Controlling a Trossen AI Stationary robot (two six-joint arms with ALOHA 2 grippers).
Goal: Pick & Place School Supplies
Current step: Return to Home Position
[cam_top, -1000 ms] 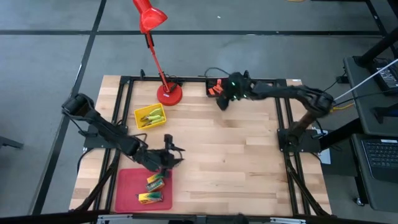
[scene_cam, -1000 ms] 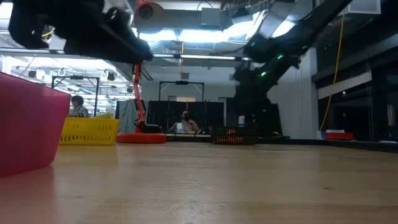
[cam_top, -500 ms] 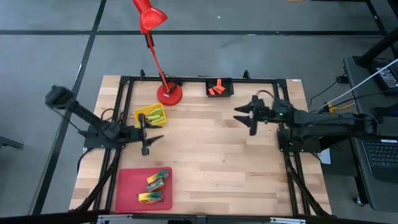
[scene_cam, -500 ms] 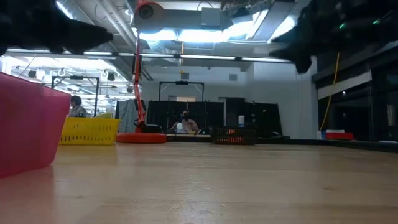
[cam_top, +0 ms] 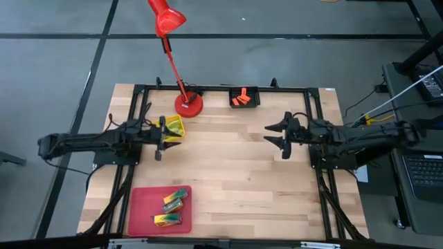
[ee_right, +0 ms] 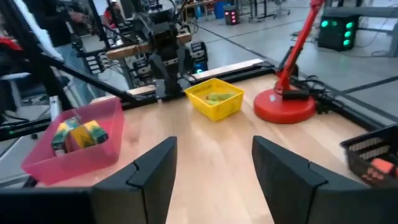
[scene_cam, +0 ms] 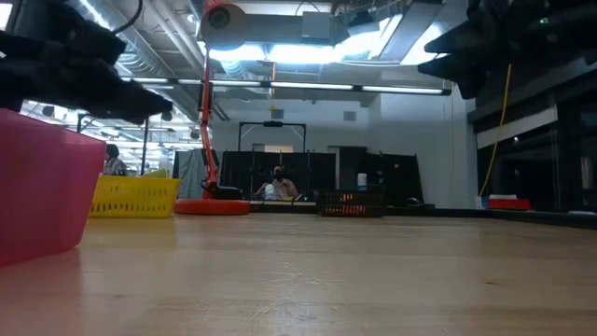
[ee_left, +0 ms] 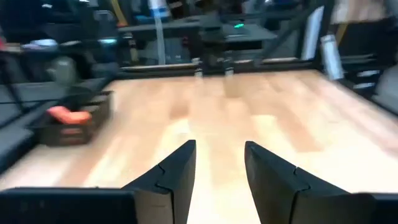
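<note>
Left tool (cam_top: 165, 137) hovered over the surface (cam_top: 235, 180) at its left side, just beside the yellow tray (cam_top: 178, 122) and pointing toward the middle. In the left wrist view its fingers (ee_left: 177, 168) were spread, with nothing between them.

Right tool (cam_top: 267, 135) was over the right half of the surface, pointing back at the left one and well apart from it. It was also spread and empty (ee_right: 214, 142).

Supplies:
- Green-and-yellow boxes (cam_top: 173, 201) sat in the red tray (cam_top: 142, 207) at the near left corner. The right wrist view showed them stacked against the tray's wall (ee_right: 78, 134).
- Orange pieces (cam_top: 241, 98) lay in the black tray (cam_top: 232, 97) at the far edge, also visible from the left wrist (ee_left: 68, 114).
- Yellow-green school supplies lay in the yellow tray, also visible in the right wrist view (ee_right: 216, 96).

The red lamp's base (cam_top: 188, 105) stood on the far edge between the yellow and black trays, closer to the yellow one. Neither tool touched any tray or supply. The low view showed both arms up off the surface, and a person (scene_cam: 278, 182) far back in the room.
</note>
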